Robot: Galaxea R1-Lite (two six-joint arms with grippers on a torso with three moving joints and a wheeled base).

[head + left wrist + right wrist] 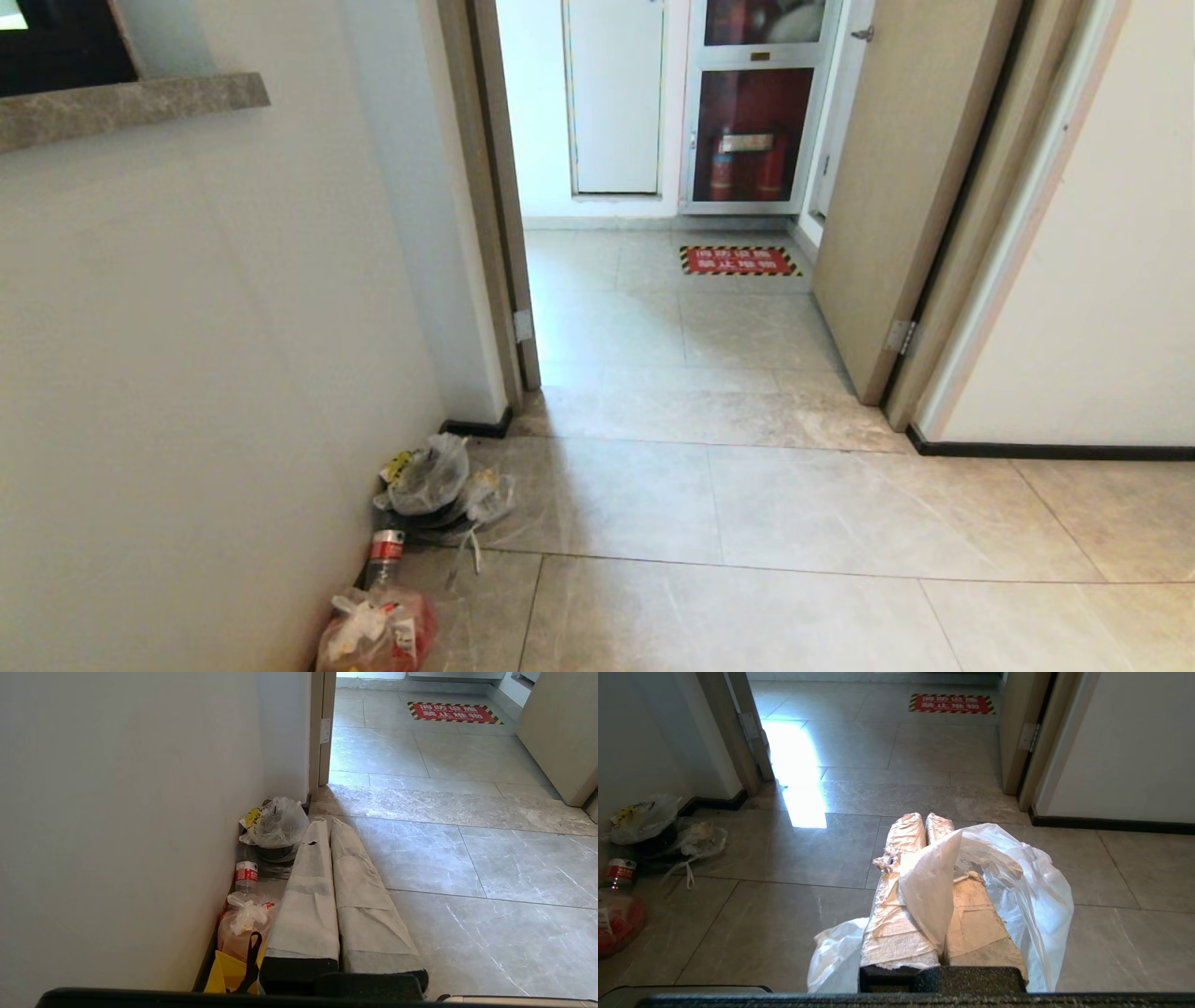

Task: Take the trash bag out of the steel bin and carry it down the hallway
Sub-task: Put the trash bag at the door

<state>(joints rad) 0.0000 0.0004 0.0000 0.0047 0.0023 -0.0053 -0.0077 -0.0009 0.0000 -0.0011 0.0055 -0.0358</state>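
Tiled hallway (747,523), doorway ahead. Right gripper (927,826) jaws are closed on the trash bag (1017,882), out of the bin; carrying remains. Left gripper (327,826) closed, empty.

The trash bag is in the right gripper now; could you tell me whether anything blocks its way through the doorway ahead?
Nothing visible does. The right gripper is shut on the trash bag, and the floor ahead runs bare through the open door. The rubbish pile sits off to the left, against the wall.
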